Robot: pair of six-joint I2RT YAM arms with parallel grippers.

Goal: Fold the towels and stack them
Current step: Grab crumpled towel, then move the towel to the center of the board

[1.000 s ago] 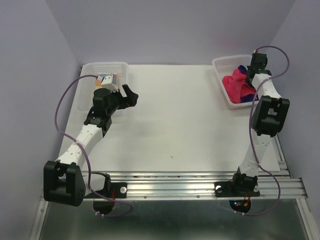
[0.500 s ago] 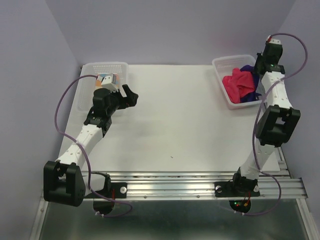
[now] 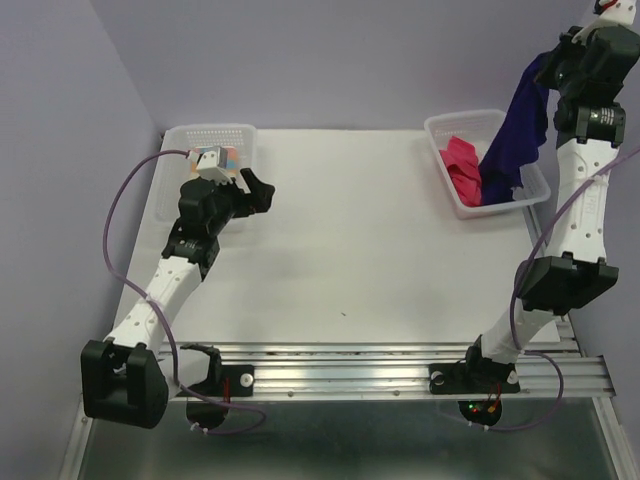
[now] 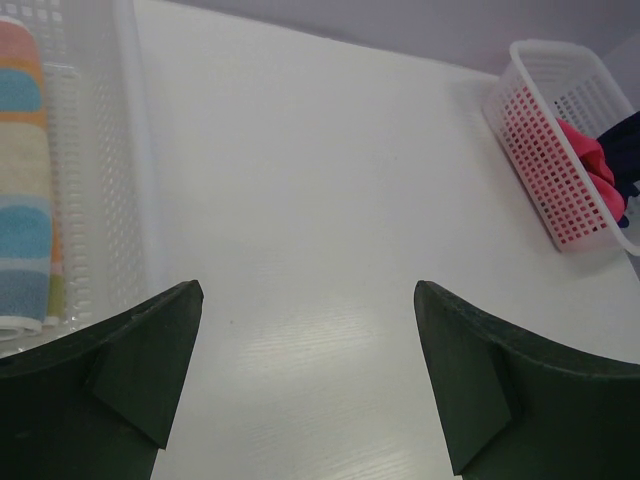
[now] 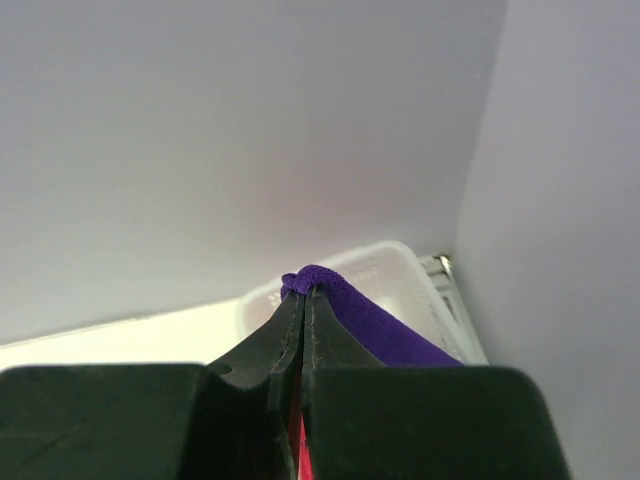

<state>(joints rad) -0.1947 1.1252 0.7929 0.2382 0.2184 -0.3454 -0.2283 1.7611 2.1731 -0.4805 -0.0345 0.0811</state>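
Above the right basket [image 3: 436, 127], right hand [image 5: 303, 295] tight on dangling purple towel [image 3: 510, 140]; pink towel [image 3: 462, 165] beneath; left hand [image 3: 261, 190] wide, empty

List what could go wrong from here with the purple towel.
The right gripper pinches only a bunched corner of the purple towel; it may slip free. The towel's lower end hangs into the white basket against the pink towel, so it could drag either along.

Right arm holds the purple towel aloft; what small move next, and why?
Probably swing left over the white table: the right gripper pinches the deep purple cloth towel, whose lower end hangs at the white perforated plastic basket.
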